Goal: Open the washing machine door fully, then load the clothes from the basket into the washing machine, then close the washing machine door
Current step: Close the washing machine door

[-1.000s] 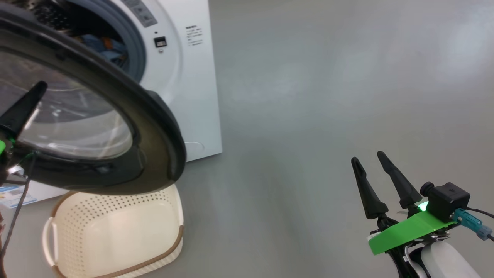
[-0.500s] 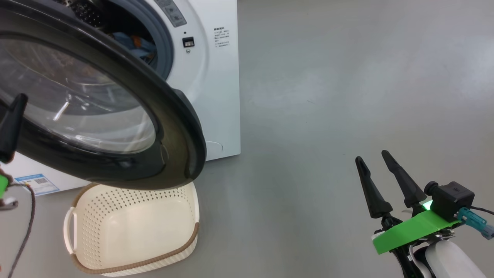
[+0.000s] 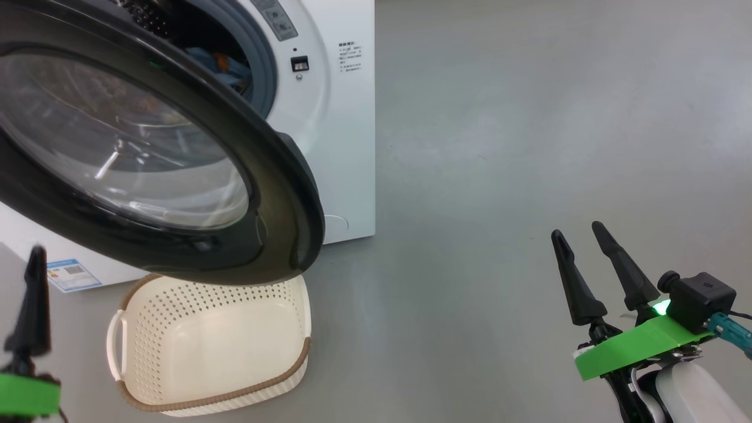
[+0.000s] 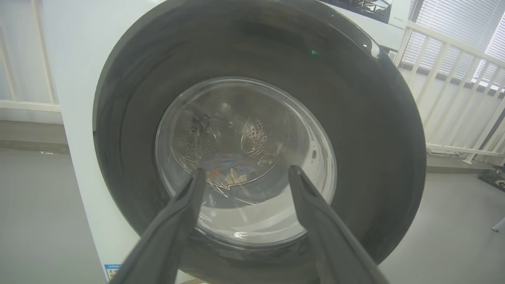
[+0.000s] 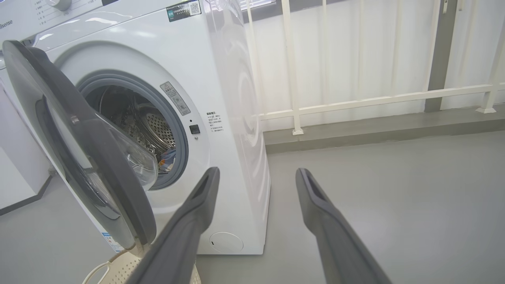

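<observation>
**Lettering on the washing machine (image 5: 236,98).** The control panel (image 5: 23,12) carried brand lettering (image 5: 5,23) cut off by the picture's edge, and only "isense" could be read. A dark sticker (image 5: 183,8) with a QR code sat near the top edge. A grey warning label (image 5: 175,98) with pictograms stood on the white front, with a block of small print (image 5: 215,120) to its right. Neither was legible. Low on the front, a blue label (image 3: 70,275) showed a QR code, and its text was too small to read.
</observation>
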